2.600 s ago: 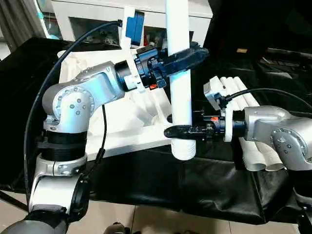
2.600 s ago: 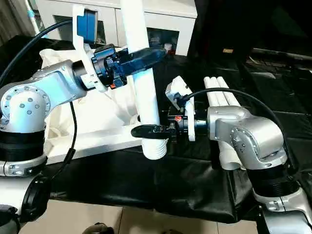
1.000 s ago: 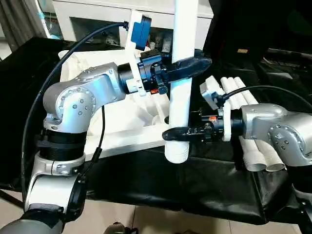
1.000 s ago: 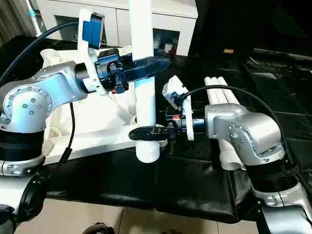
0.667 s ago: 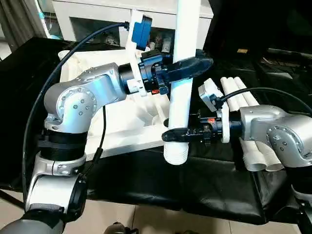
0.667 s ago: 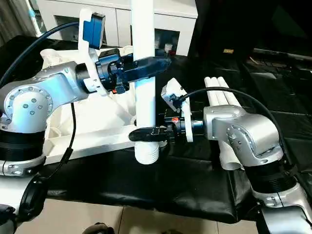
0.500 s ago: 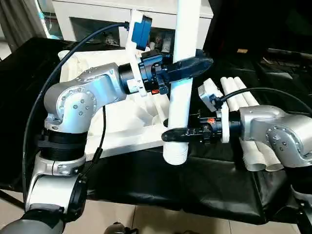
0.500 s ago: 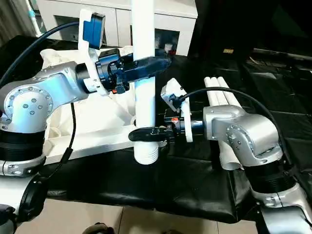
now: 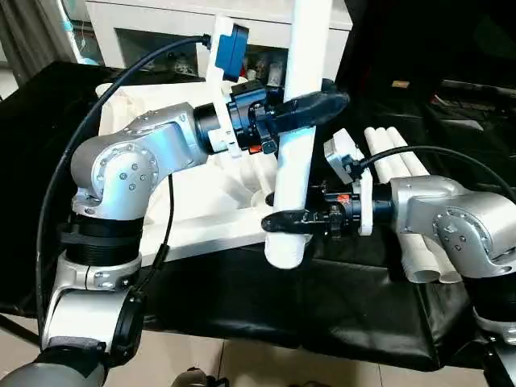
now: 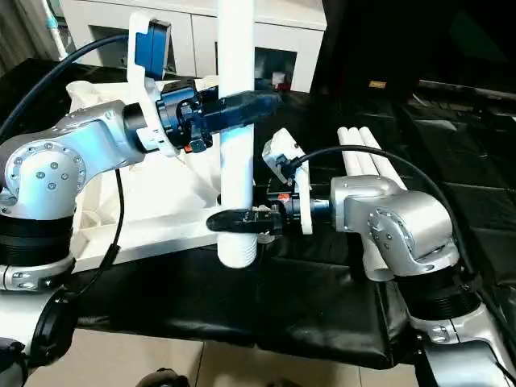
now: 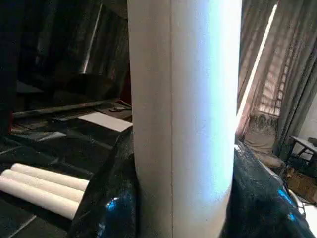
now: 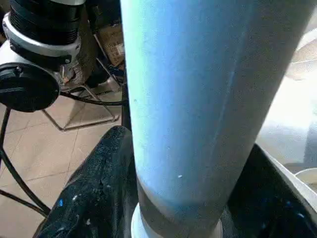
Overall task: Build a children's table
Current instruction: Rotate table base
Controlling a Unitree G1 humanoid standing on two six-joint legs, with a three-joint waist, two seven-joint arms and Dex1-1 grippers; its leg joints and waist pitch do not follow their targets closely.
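Three spare legs (image 9: 411, 210) on black cloth (image 9: 322, 306).

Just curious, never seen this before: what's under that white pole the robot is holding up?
Under the pole lie black cloth and the white tabletop's near edge. Its socket is partly covered by the pole.

Left claw (image 9: 310, 103) above right claw (image 9: 282, 219), both clamped

smooth white plastic leg (image 9: 297, 145), glossy black cloth (image 9: 355, 298)
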